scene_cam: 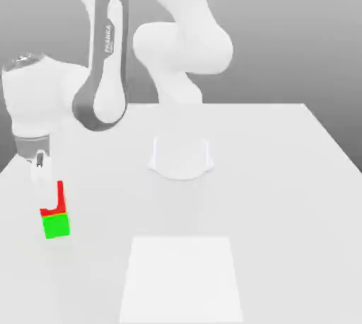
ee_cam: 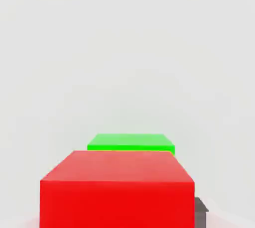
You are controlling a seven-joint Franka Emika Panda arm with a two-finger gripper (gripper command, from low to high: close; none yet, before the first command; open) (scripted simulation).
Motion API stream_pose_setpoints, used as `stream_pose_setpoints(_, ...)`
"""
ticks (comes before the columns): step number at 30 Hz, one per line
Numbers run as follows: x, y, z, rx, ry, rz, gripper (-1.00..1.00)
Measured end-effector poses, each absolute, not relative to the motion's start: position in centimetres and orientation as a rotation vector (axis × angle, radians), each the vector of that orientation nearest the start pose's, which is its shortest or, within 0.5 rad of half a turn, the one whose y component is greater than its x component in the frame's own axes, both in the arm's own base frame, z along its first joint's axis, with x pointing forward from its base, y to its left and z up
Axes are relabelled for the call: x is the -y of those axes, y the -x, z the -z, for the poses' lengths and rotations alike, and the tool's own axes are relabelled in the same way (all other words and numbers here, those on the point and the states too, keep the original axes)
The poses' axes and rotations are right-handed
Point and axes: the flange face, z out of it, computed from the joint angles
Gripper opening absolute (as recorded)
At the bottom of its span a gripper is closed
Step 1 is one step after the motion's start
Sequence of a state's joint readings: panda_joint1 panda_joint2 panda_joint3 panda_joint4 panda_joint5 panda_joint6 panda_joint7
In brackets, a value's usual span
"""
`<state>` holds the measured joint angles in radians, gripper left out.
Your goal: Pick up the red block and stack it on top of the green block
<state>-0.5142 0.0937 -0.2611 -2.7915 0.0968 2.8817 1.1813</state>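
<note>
The red block (scene_cam: pixel 61 197) sits on top of the green block (scene_cam: pixel 56 226) near the table's edge at the exterior view's left. My gripper (scene_cam: pixel 45 187) hangs straight down over the stack and covers most of the red block's front, so only a strip of red shows beside and below it. The hand view looks down at the red block (ee_cam: pixel 117 189) from very close, with the top of the green block (ee_cam: pixel 130 141) peeking out just beyond it. The two blocks look roughly lined up.
The white table (scene_cam: pixel 283 195) stretches towards the exterior view's right. The arm's round base (scene_cam: pixel 181 156) stands at the middle back. A lighter square patch (scene_cam: pixel 182 280) lies flat on the table near the front edge.
</note>
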Motion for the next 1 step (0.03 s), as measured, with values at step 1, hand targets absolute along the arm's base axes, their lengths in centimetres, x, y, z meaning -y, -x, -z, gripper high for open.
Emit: stream_pose_setpoints(1,26.99,-26.29,-18.33,-2.684,1.632,0.001,1.00)
